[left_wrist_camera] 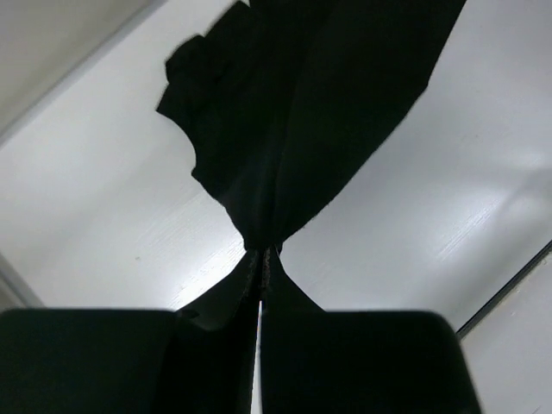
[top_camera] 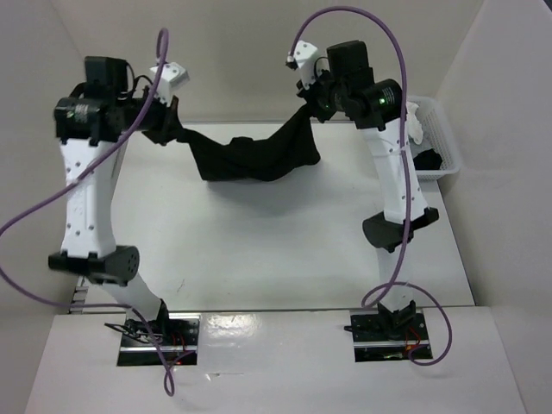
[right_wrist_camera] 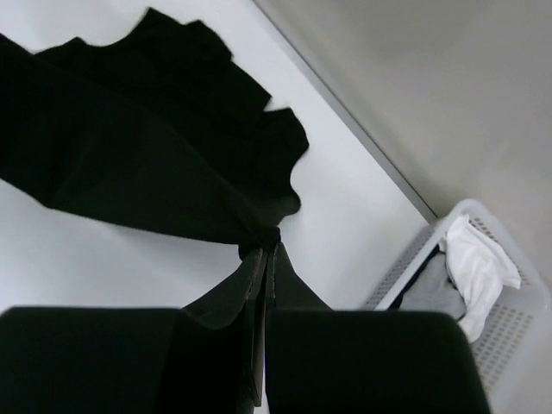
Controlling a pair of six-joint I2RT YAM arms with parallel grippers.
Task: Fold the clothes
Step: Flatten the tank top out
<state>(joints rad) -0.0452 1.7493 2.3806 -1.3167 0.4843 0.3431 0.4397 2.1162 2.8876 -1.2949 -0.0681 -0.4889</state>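
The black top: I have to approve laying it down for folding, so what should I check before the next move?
1. The left gripper is shut on the black top: ok.
2. The right gripper is shut on the top: ok.
3. Top stretched taut between the grippers: not ok, its middle sags and bunches.
4. Lower edge lifted off the table: cannot tell.
5. The basket holding the white garment stands apart from the top: ok.

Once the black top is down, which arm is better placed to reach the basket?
Right, probably: the basket stands just beside the right gripper; the left gripper is on the opposite side. Both hold the black top.
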